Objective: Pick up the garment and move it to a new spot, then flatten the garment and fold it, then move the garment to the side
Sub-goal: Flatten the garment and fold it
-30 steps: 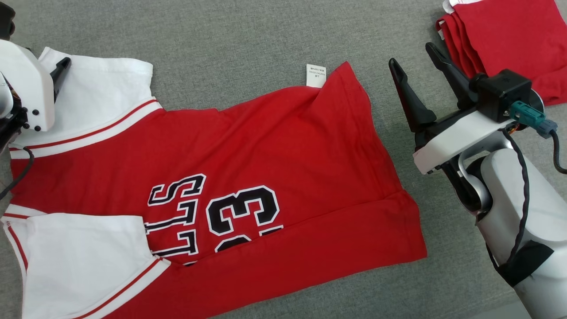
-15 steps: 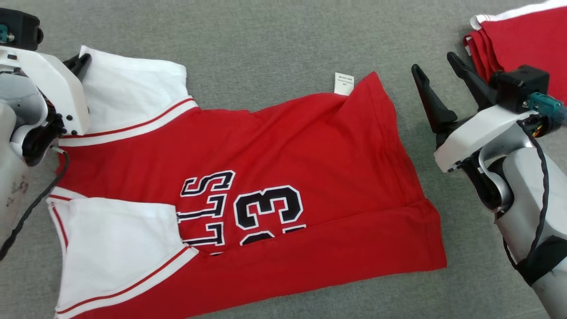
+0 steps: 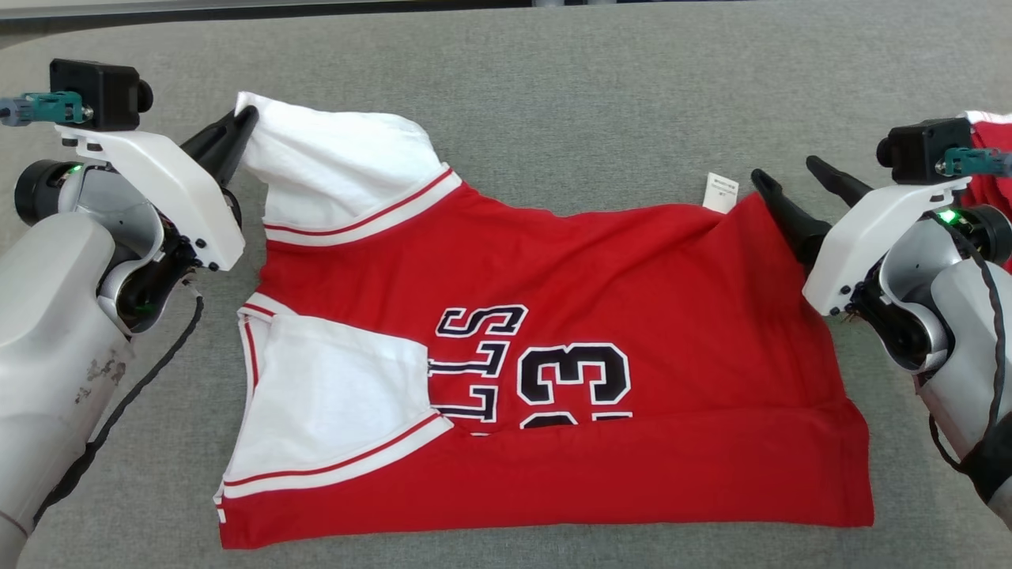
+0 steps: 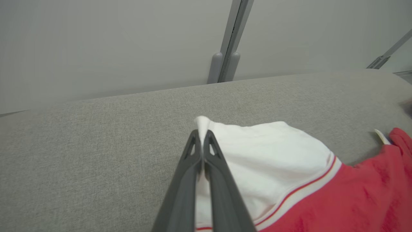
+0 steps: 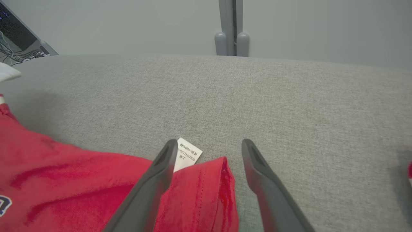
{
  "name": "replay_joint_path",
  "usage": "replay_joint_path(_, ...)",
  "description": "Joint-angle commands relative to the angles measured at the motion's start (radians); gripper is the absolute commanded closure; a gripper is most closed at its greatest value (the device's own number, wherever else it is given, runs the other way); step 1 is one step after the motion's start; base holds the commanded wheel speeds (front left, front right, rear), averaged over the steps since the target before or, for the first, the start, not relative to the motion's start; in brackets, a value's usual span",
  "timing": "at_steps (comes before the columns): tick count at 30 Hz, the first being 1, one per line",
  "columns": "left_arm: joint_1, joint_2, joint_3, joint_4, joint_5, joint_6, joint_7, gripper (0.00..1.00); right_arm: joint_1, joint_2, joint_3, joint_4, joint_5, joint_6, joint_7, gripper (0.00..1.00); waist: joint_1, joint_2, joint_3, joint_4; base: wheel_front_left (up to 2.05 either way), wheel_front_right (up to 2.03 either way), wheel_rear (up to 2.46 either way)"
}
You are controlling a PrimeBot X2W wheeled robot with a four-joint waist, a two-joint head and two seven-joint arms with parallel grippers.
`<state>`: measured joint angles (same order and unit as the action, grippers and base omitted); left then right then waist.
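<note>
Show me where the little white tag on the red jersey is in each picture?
Head view: white tag upper right, by the right gripper's fingers.
Left wrist view: tag at the far right edge.
Right wrist view: tag low centre, beside the left-hand finger.
Shared landmark: the red jersey corner beside it.

This looks like a robotics lab or test cell, not a home. The work surface is a broad table [image 3: 553, 87] padded in plain grey woven fabric. Behind the table's far edge stands a bare pale grey wall panel [image 4: 96, 45], split by a vertical metal post [image 5: 231, 22] with two rounded grey fittings at its foot. Beyond one far corner of the table, a dark screen [image 5: 13, 29] tilts above loose cables [image 5: 19, 55]. Beyond the other, a slanted metal strut [image 4: 384, 54] rises.
</note>
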<state>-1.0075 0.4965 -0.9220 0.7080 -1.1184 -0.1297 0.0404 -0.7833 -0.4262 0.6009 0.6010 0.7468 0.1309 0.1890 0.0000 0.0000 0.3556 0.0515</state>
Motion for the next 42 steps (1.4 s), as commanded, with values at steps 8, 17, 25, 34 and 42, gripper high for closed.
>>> replay_joint_path(8, -0.003, 0.003, -0.044, -0.024, -0.019, -0.001, -0.008, 1.0, -0.075, -0.026, 0.093, 0.108, 0.048, -0.001, 0.057, 0.0, 0.0, 0.0, 0.018, 0.039, 0.0, 0.0, 0.0)
replay_joint_path(17, -0.018, 0.013, -0.072, -0.005, -0.035, -0.001, -0.018, 1.0, -0.105, -0.027, 0.165, 0.146, 0.104, -0.001, 0.06, 1.0, 0.0, 0.0, 0.018, 0.034, 0.0, 0.0, 0.0)
replay_joint_path(25, -0.032, 0.023, -0.087, 0.044, -0.035, -0.001, -0.047, 1.0, -0.122, -0.048, 0.191, 0.201, 0.13, -0.001, -0.011, 1.0, 0.0, 0.0, 0.014, 0.021, 0.0, 0.0, 0.0)
replay_joint_path(34, -0.068, 0.009, -0.084, 0.139, -0.013, -0.001, -0.13, 1.0, -0.145, -0.053, 0.207, 0.205, 0.153, -0.001, -0.138, 1.0, 0.0, 0.0, 0.029, 0.005, 0.0, 0.0, 0.0)
replay_joint_path(42, -0.151, -0.032, -0.102, 0.238, 0.044, 0.0, -0.207, 1.0, -0.237, -0.059, 0.248, 0.271, 0.075, -0.001, -0.248, 1.0, 0.0, 0.0, 0.059, -0.001, 0.0, 0.0, 0.0)
